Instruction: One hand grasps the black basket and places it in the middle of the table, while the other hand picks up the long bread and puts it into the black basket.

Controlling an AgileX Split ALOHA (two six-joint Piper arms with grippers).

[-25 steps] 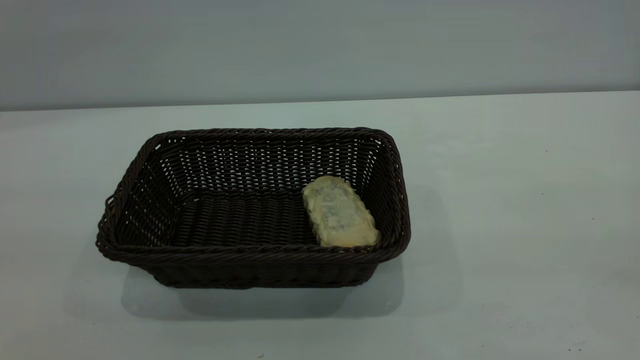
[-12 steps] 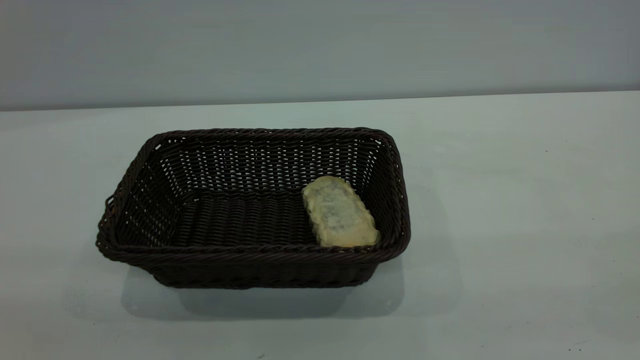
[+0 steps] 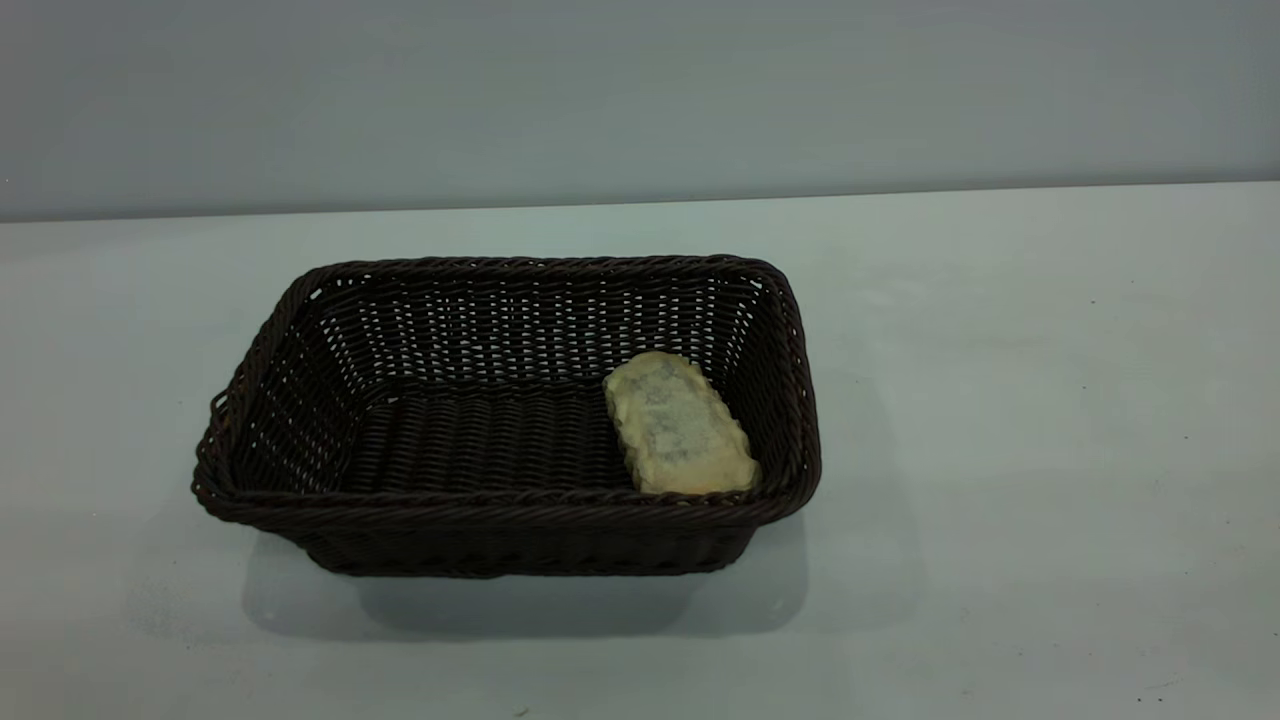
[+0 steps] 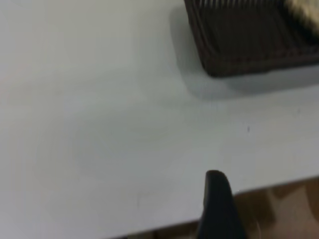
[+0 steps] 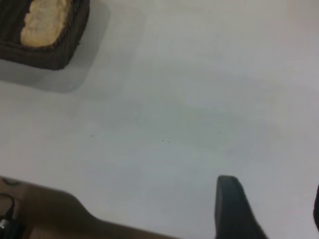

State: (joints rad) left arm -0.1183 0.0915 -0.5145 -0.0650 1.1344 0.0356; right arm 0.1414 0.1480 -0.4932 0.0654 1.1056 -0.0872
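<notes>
The black basket [image 3: 300,400] stands on the white table [image 3: 1000,450], left of the middle in the exterior view. The long bread [image 3: 680,425] lies inside it at the right end, pale mottled underside up. Neither arm shows in the exterior view. My left gripper [image 4: 264,181] is high over bare table near the table's edge, far from the basket [image 4: 249,45]; one dark finger [image 4: 217,199] shows with nothing beside it. My right gripper [image 5: 271,186] is open and empty over bare table, far from the basket [image 5: 55,55] and the bread [image 5: 45,22].
The table's edge and a brown floor show close to both grippers in the wrist views [image 4: 289,199] [image 5: 45,209]. A grey wall [image 3: 640,100] rises behind the table. A few tiny dark specks dot the tabletop.
</notes>
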